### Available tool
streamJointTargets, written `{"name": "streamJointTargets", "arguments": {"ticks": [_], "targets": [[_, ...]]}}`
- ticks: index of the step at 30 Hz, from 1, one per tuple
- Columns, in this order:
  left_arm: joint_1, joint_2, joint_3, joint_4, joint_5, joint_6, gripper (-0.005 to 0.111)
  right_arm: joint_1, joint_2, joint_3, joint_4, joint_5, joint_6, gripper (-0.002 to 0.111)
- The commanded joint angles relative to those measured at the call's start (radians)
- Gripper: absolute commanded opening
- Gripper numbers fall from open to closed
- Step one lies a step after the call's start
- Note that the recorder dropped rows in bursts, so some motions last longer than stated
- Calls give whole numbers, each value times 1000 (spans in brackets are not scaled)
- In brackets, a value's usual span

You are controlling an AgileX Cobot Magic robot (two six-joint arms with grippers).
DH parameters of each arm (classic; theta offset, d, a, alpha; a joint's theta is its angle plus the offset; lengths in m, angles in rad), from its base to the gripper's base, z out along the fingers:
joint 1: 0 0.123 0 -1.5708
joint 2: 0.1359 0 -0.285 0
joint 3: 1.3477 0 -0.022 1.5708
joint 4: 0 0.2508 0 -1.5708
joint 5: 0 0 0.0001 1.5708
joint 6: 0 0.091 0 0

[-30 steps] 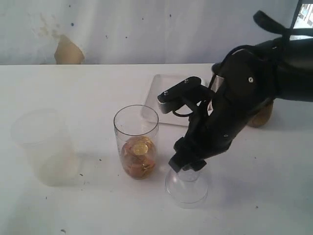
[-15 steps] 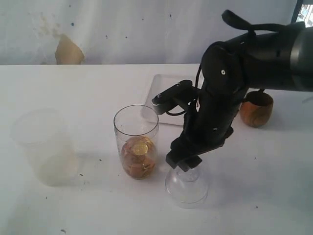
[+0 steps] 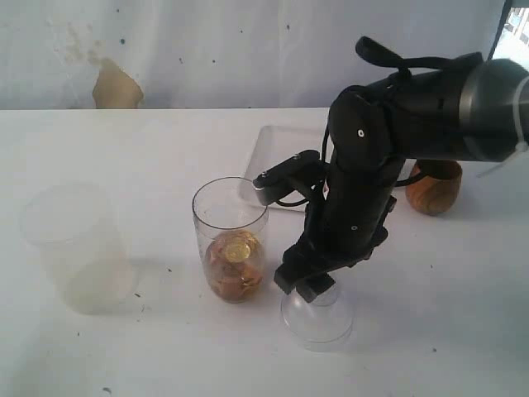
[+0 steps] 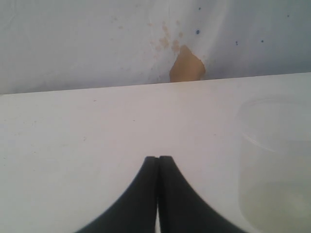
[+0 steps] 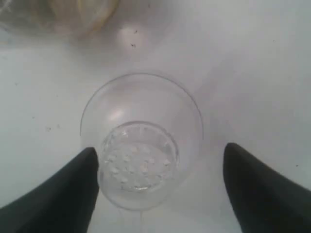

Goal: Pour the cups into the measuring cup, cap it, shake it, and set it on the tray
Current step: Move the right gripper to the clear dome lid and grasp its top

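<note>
The step in hand looks like the capping. The measuring cup [image 3: 231,240] stands upright and open-topped on the white table [image 3: 124,149], its lower part filled with brown and gold coin-like pieces, so I judge the pouring done (the steel tumbler is in none of the views, so that can't be confirmed). The cap [image 3: 316,318] sits dome-up on the table just beside the measuring cup, toward the camera and to the right. The right gripper [image 3: 306,285] hangs right over it. In the right wrist view its two fingers are spread wide on either side of the cap's perforated neck, one close against it and the other farther off, with nothing pinched yet. The wooden cup [image 3: 433,186] stands upright behind the arm, and the tray [image 3: 277,149] lies beyond the measuring cup, partly hidden. The left gripper [image 4: 158,162] has its fingers pressed together and holds nothing, hovering over bare table with the frosted plastic cup [image 4: 277,165] nearby. The next move calls for centring the neck between the fingers, closing on it, lifting the cap clear and carrying it level across to the open rim, without nudging the tall cup over.
</note>
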Motion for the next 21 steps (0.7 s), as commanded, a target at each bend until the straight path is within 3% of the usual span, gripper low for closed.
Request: {"name": "streamJointTargets", "arguments": {"ticks": [1,12,21], "targets": [[-1,2,0,-9,-3,-2,0,1,-1,-2,15,10,4,66],[-1,2,0,-9,-3,-2,0,1,-1,15,70,-34,-2,65],[-1,2,0,-9,-3,-2,0,1,-1,15,71,-16,-2,48]]}}
